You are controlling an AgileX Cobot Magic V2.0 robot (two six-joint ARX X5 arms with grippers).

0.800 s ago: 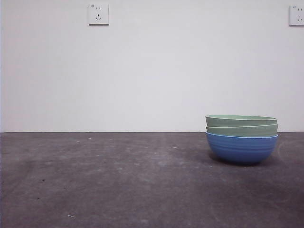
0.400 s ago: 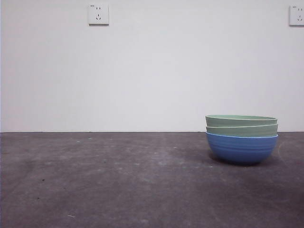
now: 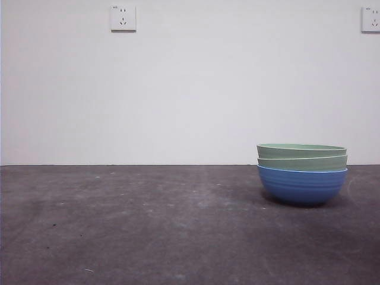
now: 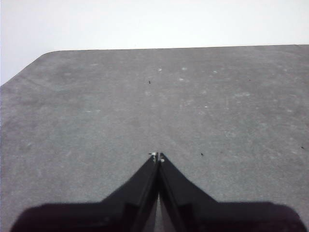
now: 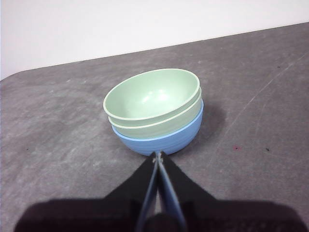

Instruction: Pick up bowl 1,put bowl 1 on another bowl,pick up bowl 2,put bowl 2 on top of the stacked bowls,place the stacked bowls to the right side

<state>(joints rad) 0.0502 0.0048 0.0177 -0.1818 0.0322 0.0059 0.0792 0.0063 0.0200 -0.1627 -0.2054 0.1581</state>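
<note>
The stacked bowls stand on the right part of the table: a blue ridged bowl [image 3: 302, 185] at the bottom with two pale green bowls nested in it, the lower one [image 3: 302, 162] and the top one [image 3: 301, 150]. In the right wrist view the same blue bowl [image 5: 161, 139] and top green bowl [image 5: 152, 94] sit just beyond my right gripper [image 5: 158, 155], which is shut and empty, apart from the stack. My left gripper [image 4: 157, 156] is shut over bare table, holding nothing. Neither arm shows in the front view.
The dark grey table [image 3: 130, 225] runs back to a white wall with two power sockets [image 3: 123, 18]. A rounded table corner [image 4: 46, 54] shows in the left wrist view.
</note>
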